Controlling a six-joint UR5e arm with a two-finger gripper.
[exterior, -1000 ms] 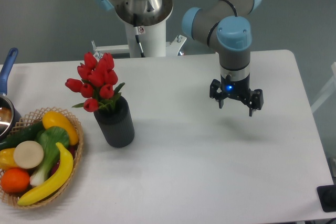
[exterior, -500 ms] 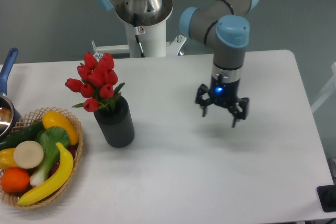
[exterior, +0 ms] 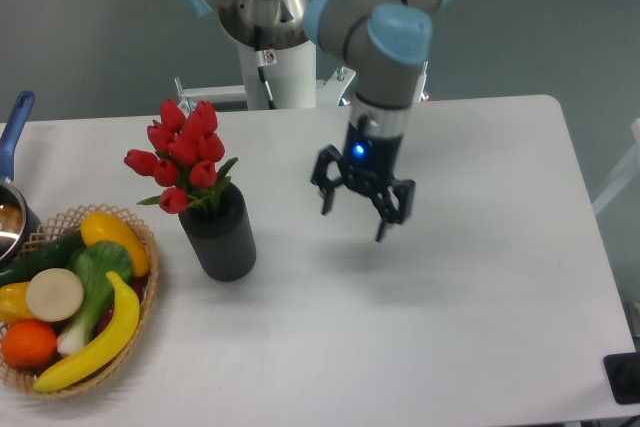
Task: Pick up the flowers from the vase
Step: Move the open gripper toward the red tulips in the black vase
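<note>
Fingers (exterior: 326, 197) of the gripper (exterior: 354, 213) stand wide apart with nothing between them, hanging above the middle of the white surface (exterior: 480, 297), tilted slightly, a blue light glowing on the wrist above them.

At the far left edge a blue pan handle (exterior: 14, 132) juts in over the surface. Below it, in the near-left corner, sits a wicker basket (exterior: 148, 277) holding a yellow pepper (exterior: 112, 235), a banana (exterior: 95, 339), an orange (exterior: 28, 343), a leek (exterior: 92, 287) and a pale round piece (exterior: 54, 294).

Just beside the basket's right rim stands the vase (exterior: 219, 235), a black ribbed cylinder, upright on the surface. The flowers (exterior: 182, 152) are in its mouth: a bunch of red tulip buds with green leaves, leaning a little toward the left and the far edge.

The gripper is well apart from the vase, to its right, with bare surface between them. Behind, at the far edge, rises the arm's white base column (exterior: 285, 67).
</note>
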